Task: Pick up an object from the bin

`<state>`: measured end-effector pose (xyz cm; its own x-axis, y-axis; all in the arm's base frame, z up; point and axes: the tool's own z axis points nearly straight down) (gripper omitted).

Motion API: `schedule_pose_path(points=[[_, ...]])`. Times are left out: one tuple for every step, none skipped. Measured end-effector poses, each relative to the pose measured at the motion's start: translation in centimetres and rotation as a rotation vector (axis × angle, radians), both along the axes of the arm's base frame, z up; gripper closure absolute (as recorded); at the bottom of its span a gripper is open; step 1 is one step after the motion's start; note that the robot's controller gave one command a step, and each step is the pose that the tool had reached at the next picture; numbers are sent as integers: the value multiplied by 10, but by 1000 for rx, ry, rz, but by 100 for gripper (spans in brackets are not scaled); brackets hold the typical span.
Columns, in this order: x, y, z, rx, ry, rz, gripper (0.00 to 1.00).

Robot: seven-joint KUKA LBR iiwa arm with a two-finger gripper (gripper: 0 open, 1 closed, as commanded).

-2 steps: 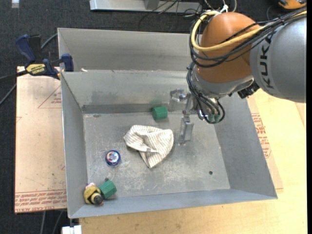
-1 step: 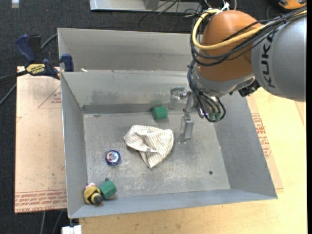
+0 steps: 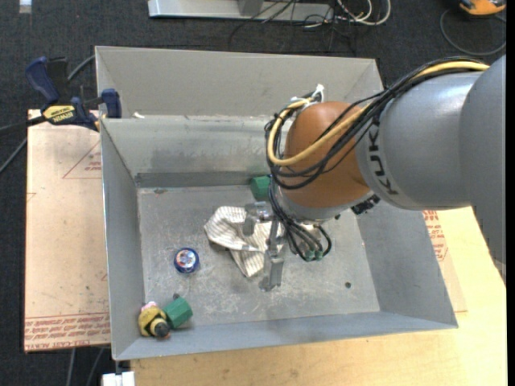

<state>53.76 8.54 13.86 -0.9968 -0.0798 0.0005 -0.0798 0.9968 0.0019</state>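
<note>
My gripper [image 3: 264,249] reaches down in the middle of the bin, under the orange wrist cover. It is open, and its two grey fingers [image 3: 273,268] stand on the right part of a crumpled white striped cloth [image 3: 229,230]. The cloth lies flat on the bin floor and is not lifted. A small green block [image 3: 260,186] sits just behind the gripper by the back wall, partly hidden by the wrist.
A small round blue cap [image 3: 186,260] lies left of the cloth. In the front left corner rests a yellow and green toy piece [image 3: 163,317]. Black and green cables hang from the wrist to the right of the fingers.
</note>
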Motion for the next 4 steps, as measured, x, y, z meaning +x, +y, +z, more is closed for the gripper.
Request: schedule_pose_path(points=[[7, 13, -26, 0, -4, 44, 0], [11, -3, -67, 3, -5, -42, 100], [11, -3, -67, 3, -5, -42, 100], [21, 4, 80, 4, -8, -44, 100]])
